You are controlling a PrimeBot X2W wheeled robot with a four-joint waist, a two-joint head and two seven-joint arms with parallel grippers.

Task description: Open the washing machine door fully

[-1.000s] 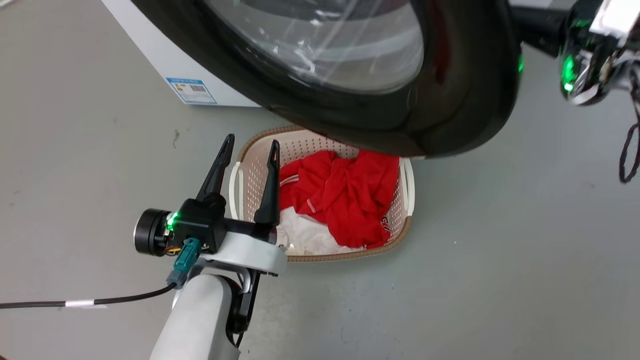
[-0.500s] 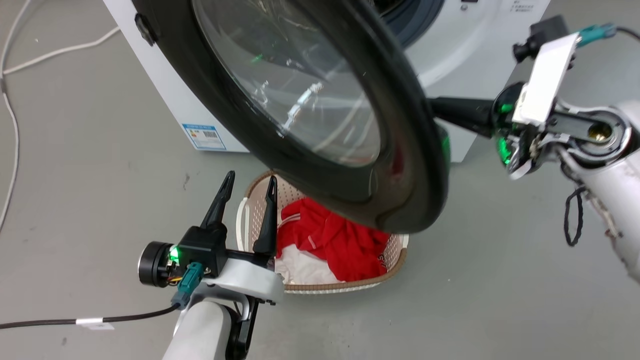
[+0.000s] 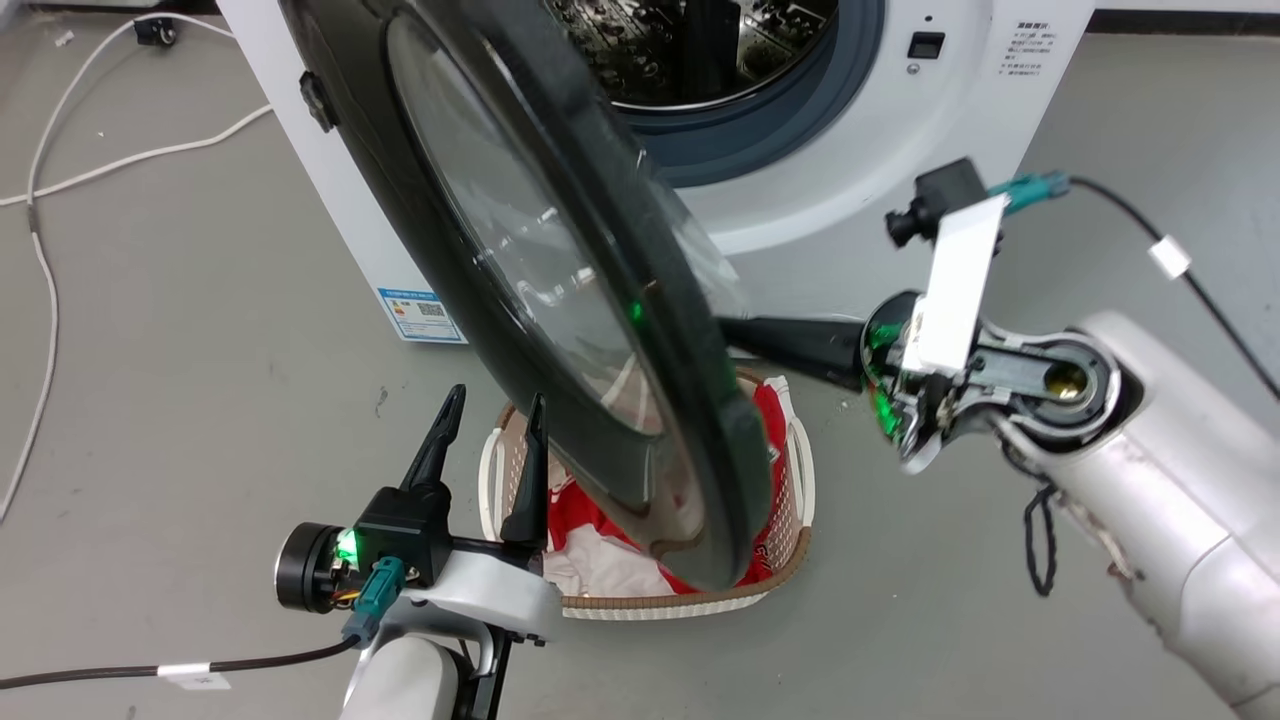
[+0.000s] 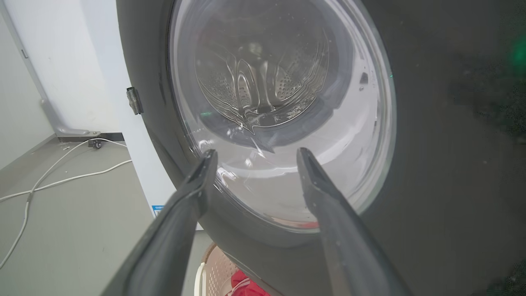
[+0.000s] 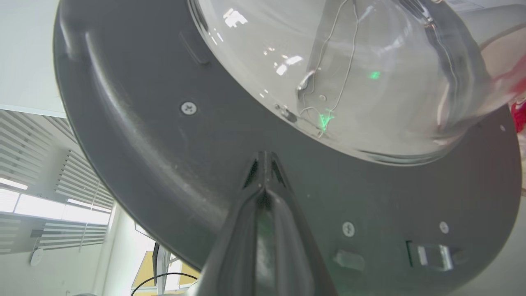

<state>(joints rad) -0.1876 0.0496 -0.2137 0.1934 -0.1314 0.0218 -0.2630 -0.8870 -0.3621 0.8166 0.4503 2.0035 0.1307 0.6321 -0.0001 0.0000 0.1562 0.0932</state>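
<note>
The washing machine door (image 3: 530, 285) is formed of glossy black plastic and clear glass. The drum (image 3: 640, 40) is seen as shiny metal.

The blue label (image 3: 420, 313) and small print (image 3: 1030, 48) on the washing machine (image 3: 850, 200) are too small to read.

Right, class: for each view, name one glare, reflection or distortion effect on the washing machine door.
Head view: pale streaky reflections cross the glass of the washing machine door. Left wrist view: its black surround looks grainy. Right wrist view: white highlights and a green glint sit on the glass.
</note>
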